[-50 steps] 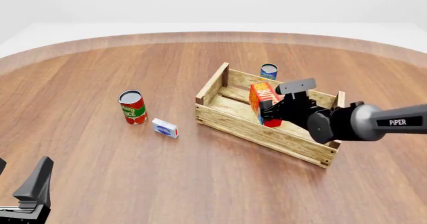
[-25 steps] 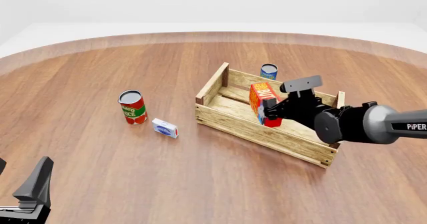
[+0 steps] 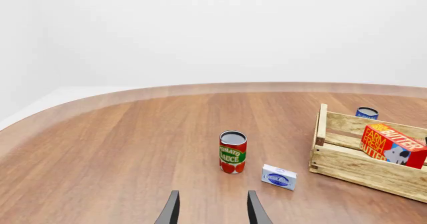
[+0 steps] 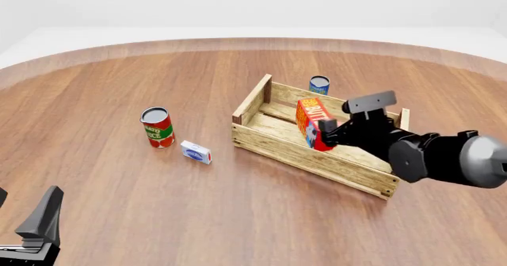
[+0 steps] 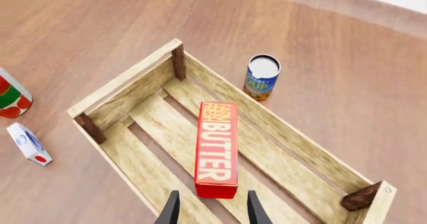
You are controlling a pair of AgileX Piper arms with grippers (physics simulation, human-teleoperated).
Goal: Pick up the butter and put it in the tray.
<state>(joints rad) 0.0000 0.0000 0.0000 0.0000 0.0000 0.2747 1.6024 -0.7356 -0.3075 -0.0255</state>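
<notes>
The butter (image 4: pixel 310 121), a red carton with a yellow-orange lettered face, stands on its long edge inside the tray (image 4: pixel 301 156), a pale slatted crate right of centre. In the right wrist view the butter (image 5: pixel 217 146) lies along the tray's (image 5: pixel 127 76) floor slats. My right gripper (image 4: pixel 326 134) is open at the butter's near end; its fingers (image 5: pixel 172 210) stand wider than the carton and do not touch it. My left gripper (image 4: pixel 24 209) is open and empty at the near left corner, far from the tray. The butter also shows in the left wrist view (image 3: pixel 392 145).
A red-and-green can (image 4: pixel 157 127) and a small white-and-blue box (image 4: pixel 195 152) stand left of the tray. A blue can (image 4: pixel 319 85) stands just behind the tray's far wall. The round table's edge curves across the back.
My right arm has shifted slightly to the right, still at the butter's near end. The butter stays standing in the tray. The left arm has not moved.
</notes>
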